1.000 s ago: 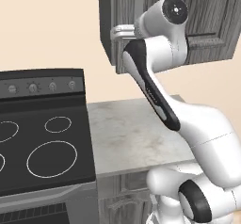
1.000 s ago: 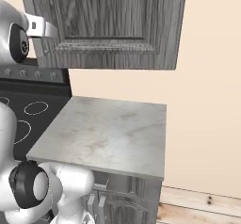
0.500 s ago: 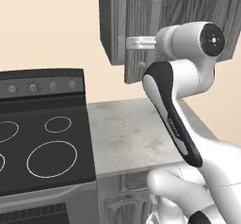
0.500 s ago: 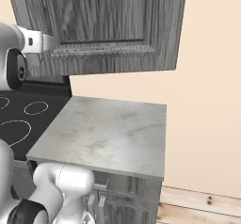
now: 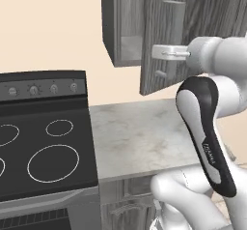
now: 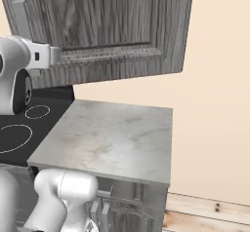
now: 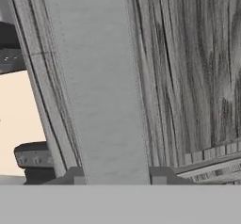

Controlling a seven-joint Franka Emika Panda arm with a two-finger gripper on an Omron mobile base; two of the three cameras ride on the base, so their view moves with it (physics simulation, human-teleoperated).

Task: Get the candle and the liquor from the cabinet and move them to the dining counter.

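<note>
The cabinet (image 5: 126, 26) hangs on the wall above the worktop, its panelled door (image 5: 207, 21) swung partly open. My gripper (image 5: 169, 53) is shut on the door's vertical bar handle (image 5: 174, 21). In the hand view the handle (image 7: 94, 77) runs up from between my gripper's (image 7: 115, 178) dark tips, with the wood-grain door (image 7: 197, 68) behind it. The right base view shows the door's (image 6: 112, 21) outer face. The open gap shows a bare strip of the cabinet's inside. The candle and the liquor are hidden. The dining counter is out of view.
A small marbled worktop (image 5: 140, 137) lies under the cabinet, beside a black stove (image 5: 43, 147) with ring burners and a knob panel. A beige wall stands behind and to the right (image 6: 215, 80). Wooden floor (image 6: 205, 216) shows at the lower right.
The door has swung further open, away from the wall. My hand has moved with the handle, and the arm has folded back to the right in the left base view.
</note>
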